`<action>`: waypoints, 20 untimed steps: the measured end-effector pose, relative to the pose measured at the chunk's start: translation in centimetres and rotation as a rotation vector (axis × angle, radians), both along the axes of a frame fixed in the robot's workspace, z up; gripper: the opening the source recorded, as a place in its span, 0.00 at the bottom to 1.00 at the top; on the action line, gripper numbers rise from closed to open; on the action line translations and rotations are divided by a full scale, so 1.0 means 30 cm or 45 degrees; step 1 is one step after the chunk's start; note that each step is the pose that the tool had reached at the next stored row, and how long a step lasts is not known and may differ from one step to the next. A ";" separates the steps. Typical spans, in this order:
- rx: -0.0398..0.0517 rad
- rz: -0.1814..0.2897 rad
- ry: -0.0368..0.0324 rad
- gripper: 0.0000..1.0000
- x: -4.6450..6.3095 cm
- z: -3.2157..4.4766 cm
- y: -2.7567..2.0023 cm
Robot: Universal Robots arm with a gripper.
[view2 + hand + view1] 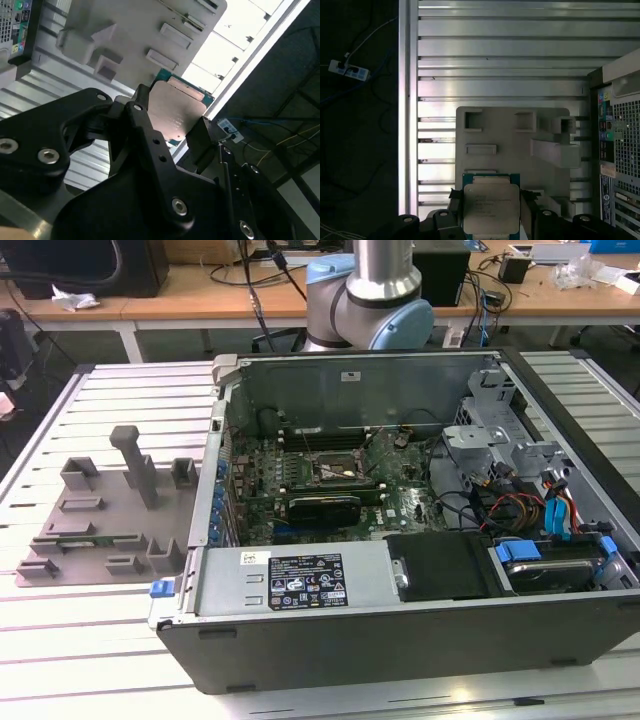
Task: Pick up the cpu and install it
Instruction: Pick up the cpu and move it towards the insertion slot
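Note:
The cpu (491, 206), a flat square chip with a silvery-grey top on a green board, is clamped between the two black fingers of my gripper (491, 212), which is shut on it. In both wrist views it hangs well above the grey fixture plate (512, 145), near one edge of that plate. The second wrist view has the cpu (176, 112) edge-held by the gripper (172, 124), with the fixture plate (145, 25) far behind it. In the exterior view the motherboard socket (335, 468) lies inside the open computer case (400, 640).
The grey fixture plate (100, 530) with upright blocks lies on the slatted aluminium table (130, 390), at the exterior view's left of the case. The arm's base (372, 300) stands behind the case. Cables and drive bays (540, 500) crowd the case's right side. A power strip (349, 71) lies on the floor.

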State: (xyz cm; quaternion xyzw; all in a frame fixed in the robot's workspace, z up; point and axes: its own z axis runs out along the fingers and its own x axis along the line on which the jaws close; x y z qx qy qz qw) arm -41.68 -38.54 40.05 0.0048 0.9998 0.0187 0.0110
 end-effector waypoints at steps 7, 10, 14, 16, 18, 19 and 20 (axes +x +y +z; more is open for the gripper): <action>0.000 0.000 0.0000 0.55 0.153 0.025 0.000; 0.000 0.000 -0.0002 0.55 0.190 0.025 0.001; 0.000 0.000 0.0000 0.55 0.260 0.025 0.000; 0.000 0.000 0.0000 0.55 0.301 0.025 0.001; 0.000 0.000 0.0003 0.55 0.349 0.025 0.000; 0.000 0.000 0.0002 0.55 0.371 0.025 0.001; 0.000 0.000 0.0002 0.55 0.386 0.025 0.001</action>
